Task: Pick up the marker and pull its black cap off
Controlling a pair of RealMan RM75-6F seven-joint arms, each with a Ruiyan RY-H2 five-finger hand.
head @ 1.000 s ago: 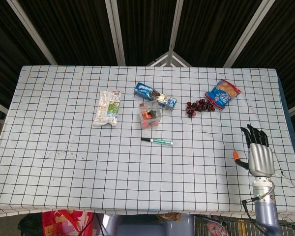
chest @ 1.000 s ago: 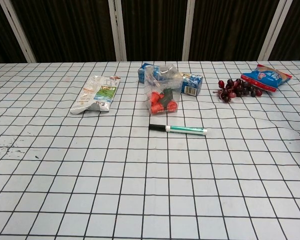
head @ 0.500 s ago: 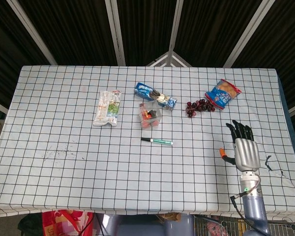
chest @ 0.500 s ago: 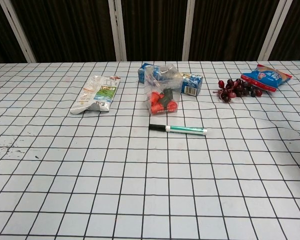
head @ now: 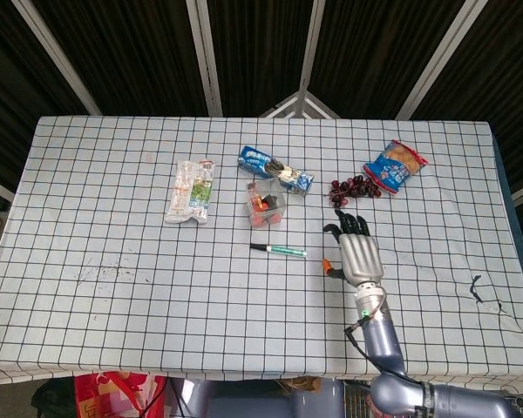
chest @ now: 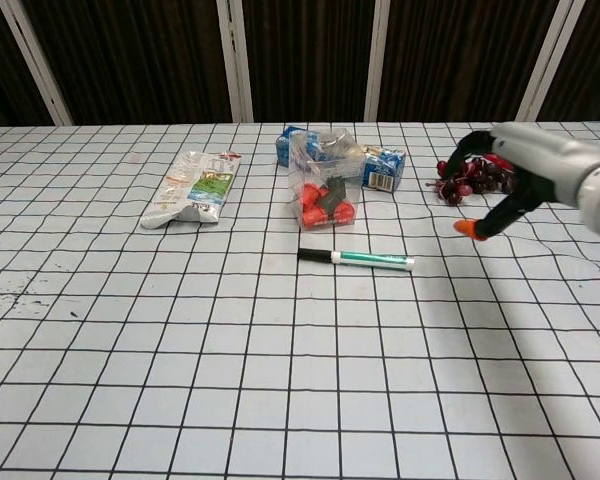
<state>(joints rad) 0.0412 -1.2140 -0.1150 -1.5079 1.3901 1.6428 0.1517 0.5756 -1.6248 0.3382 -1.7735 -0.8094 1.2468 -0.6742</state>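
Observation:
The marker [head: 280, 251] lies flat near the table's middle, a green-and-white barrel with its black cap at the left end; the chest view shows the marker [chest: 357, 259] too. My right hand [head: 356, 248] hovers just right of the marker, fingers spread and empty. In the chest view the right hand [chest: 510, 172] comes in from the right edge, fingers curved apart, its orange-tipped thumb pointing toward the marker's right end. Only the orange thumb tip of my left hand shows, at the head view's left edge.
A clear box of red pieces [head: 267, 204] stands just behind the marker. Behind it lie a blue snack pack [head: 276, 170], dark grapes [head: 352, 189], a chips bag [head: 395, 165] and, to the left, a clear packet [head: 192, 191].
My right hand has swung left from the table's right edge to a spot beside the marker, and now shows in the chest view. The marker has not moved.

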